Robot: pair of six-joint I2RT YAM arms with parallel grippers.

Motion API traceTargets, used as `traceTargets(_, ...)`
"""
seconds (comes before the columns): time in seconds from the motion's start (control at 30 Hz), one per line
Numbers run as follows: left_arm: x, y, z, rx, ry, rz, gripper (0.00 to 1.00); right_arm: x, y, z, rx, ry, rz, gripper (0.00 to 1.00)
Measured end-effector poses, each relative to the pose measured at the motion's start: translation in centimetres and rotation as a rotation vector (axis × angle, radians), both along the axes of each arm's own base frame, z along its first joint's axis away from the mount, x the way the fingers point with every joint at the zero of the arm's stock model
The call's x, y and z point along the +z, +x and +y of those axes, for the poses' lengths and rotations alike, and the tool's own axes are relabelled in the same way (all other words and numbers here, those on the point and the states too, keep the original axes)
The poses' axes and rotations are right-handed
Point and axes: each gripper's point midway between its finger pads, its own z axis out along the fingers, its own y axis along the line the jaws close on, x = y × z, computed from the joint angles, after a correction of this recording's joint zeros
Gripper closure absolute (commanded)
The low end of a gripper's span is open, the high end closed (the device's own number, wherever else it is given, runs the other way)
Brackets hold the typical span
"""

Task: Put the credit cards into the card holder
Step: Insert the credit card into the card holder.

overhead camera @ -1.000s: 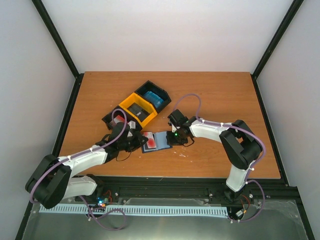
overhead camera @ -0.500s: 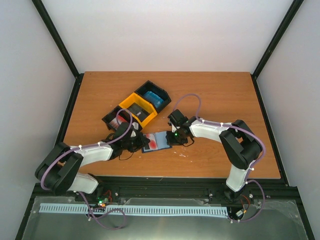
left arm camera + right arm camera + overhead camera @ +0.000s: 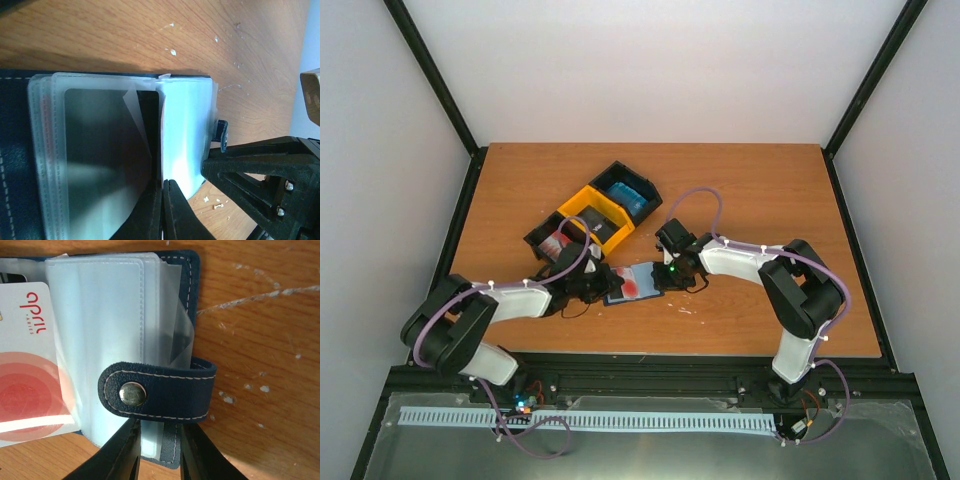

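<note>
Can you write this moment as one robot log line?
left claw: shut, at card holder | right claw: pinching holder's edge | credit card: lying on open holder

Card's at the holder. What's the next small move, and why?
Probably nudge the left pincer toward the right pincer, sliding the credit card deeper into the clear sleeve. The card looks only partly in, much of it sticking out, while the right pincer pins the card holder at its tab edge.

We see the left arm (image 3: 510, 300) has swung inward — its elbow now stands higher and closer to the bench (image 3: 770, 190). The left gripper (image 3: 592, 284) has pushed rightward, and the card (image 3: 632, 289) has slid further over the holder (image 3: 650, 272).
</note>
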Motion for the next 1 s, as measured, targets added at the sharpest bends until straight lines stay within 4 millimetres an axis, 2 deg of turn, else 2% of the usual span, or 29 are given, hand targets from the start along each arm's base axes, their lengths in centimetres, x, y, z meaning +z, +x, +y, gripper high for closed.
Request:
traceTargets(0.4, -0.3, 0.2, -0.4, 0.032, -0.028, 0.063, 0.97, 0.0, 0.0, 0.0, 0.000, 0.000, 0.000, 0.76)
traceTargets(0.67, 0.5, 1.2, -2.2, 0.028, -0.040, 0.075, 0.97, 0.0, 0.2, -0.3, -0.010, -0.002, 0.000, 0.76)
traceTargets(0.83, -0.2, 1.2, -2.0, 0.064, -0.021, 0.100, 0.98, -0.1, 0.2, -0.3, -0.010, -0.001, 0.001, 0.76)
traceTargets(1.0, -0.3, 0.9, -1.5, 0.105, -0.022, 0.113, 0.92, 0.0, 0.2, -0.1, -0.007, 0.008, 0.003, 0.76)
